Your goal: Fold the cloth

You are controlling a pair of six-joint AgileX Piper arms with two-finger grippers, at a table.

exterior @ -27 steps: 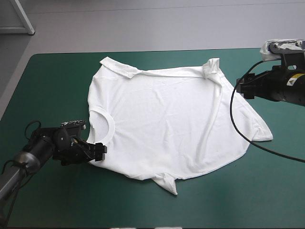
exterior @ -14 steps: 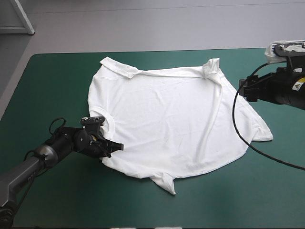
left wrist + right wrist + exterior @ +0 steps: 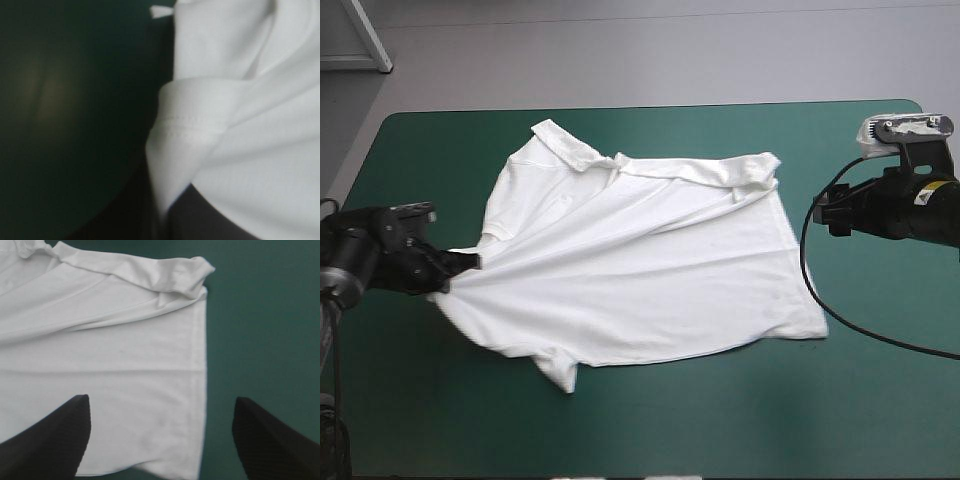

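Counter [image 3: 720,420] w/ teal-green cover carries the T-shirt [image 3: 640,270]: white, spread mostly flat, reaching from the left pincer [image 3: 470,262] across to just short of the right pincer [image 3: 825,212]. Long creases fan out from the left pincer's grip toward the right pincer's side. Left pincer: clamped on the T-shirt's edge, cloth drawn to a point at its tips; its wrist view shows a stitched fold [image 3: 185,135] running down btwn the dark fingers. Right pincer: fingers [image 3: 50,440] wide apart, nothing held, beside the T-shirt's straight edge. That edge runs ahead & btwn them, one finger over cloth, the other over bare cover. A bunched corner [image 3: 170,275] lies ahead of it.
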